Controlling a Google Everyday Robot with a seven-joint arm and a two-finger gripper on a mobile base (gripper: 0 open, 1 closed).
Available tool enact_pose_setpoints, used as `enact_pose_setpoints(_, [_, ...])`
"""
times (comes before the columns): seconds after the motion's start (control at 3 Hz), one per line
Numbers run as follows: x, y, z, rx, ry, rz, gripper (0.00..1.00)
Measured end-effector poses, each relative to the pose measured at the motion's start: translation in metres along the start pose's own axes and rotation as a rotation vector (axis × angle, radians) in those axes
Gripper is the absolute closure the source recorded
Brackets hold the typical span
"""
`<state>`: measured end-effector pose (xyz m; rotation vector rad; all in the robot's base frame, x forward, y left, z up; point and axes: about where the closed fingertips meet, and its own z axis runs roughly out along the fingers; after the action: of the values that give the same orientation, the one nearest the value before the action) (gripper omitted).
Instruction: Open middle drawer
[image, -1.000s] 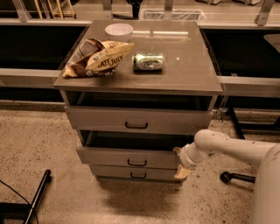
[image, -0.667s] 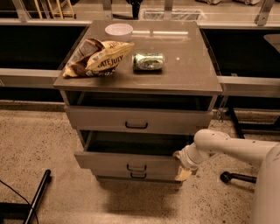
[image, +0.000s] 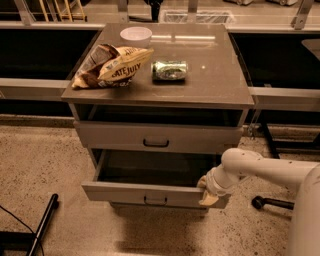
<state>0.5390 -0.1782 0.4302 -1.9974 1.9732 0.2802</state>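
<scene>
The middle drawer (image: 125, 192) of the grey-beige cabinet stands pulled well out, and its bare dark interior shows. Its small dark handle (image: 155, 200) is at the centre of the flat front. My gripper (image: 206, 191) is at the right end of that front, hooked over its top edge. My white arm (image: 270, 170) reaches in from the right. The top drawer (image: 156, 136) above is slightly out. The bottom drawer is hidden under the middle one.
On the cabinet top (image: 215, 85) lie a chip bag (image: 112, 65), a green can (image: 169, 70) on its side and a white bowl (image: 136, 35). A black pole (image: 42, 225) lies on the floor at the left. A dark wheeled base (image: 265, 201) stands at the right.
The middle drawer has slid further out toward the camera, together with my gripper on its right end. The things on the cabinet top have not moved.
</scene>
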Motion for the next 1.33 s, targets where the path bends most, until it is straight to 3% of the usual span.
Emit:
enact_pose_setpoints(0.33, [0.0, 0.036, -0.002, -0.052, 0.036, 0.013, 0.51])
enact_pose_setpoints(1.0, [-0.001, 0.041, -0.004, -0.064, 0.044, 0.018, 0.51])
enact_pose_setpoints(1.33, [-0.008, 0.063, -0.009, -0.093, 0.047, 0.008, 0.51])
